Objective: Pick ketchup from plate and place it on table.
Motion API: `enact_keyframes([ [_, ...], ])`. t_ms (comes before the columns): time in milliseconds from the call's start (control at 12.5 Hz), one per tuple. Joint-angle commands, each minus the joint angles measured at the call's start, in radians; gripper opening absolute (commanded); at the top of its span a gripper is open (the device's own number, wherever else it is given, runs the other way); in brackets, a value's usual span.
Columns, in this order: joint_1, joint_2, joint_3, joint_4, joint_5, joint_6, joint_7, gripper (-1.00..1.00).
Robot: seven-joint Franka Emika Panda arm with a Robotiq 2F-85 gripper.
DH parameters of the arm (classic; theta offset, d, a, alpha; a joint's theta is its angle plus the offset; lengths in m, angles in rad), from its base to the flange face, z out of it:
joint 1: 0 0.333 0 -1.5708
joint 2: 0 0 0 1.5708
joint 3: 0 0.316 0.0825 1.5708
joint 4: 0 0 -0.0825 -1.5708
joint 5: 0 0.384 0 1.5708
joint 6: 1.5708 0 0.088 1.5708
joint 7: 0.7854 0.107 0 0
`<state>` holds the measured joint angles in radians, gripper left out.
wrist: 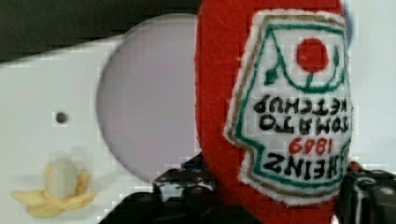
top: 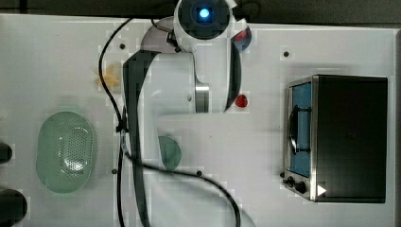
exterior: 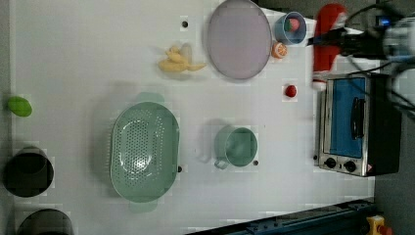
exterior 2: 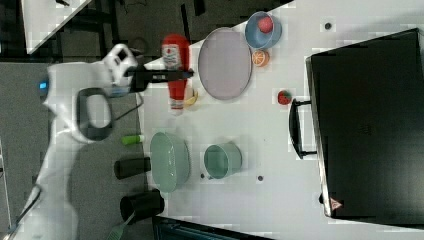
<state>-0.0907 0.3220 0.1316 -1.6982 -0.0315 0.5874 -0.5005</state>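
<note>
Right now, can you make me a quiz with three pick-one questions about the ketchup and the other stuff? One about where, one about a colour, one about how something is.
1. Where is the ketchup?
A. lying on the plate
B. held in the claw
C. inside the holey basket

2. What colour is the holey basket?
A. green
B. yellow
C. black

3. How is the plate?
A. bare
B. holding a banana
C. broken in two

Answers:
1. B, because the claw is closed around the red bottle and the bottle is not on the plate.
2. A, because the oval basket with the little holes is pale green.
3. A, because the plate is whole, nothing lies on it, and the banana sits on the table beside it.
</note>
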Motion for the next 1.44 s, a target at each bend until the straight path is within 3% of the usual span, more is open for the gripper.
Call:
enact_keyframes([
  [80, -0.038, -0.077, -0.027, -0.034, 0.008, -0.14, -0.003, 0.24],
  [720, -0.052, -0.301, -0.105, -0.375, 0.008, -0.121, 0.001, 0.24],
  [1200, -0.049, -0.305, -0.102, -0.656, 0.004, 0.177, 0.147, 0.24],
  [1440, -0.042, -0.261, -0.064, -0.738, 0.004, 0.307, 0.26, 0.24],
])
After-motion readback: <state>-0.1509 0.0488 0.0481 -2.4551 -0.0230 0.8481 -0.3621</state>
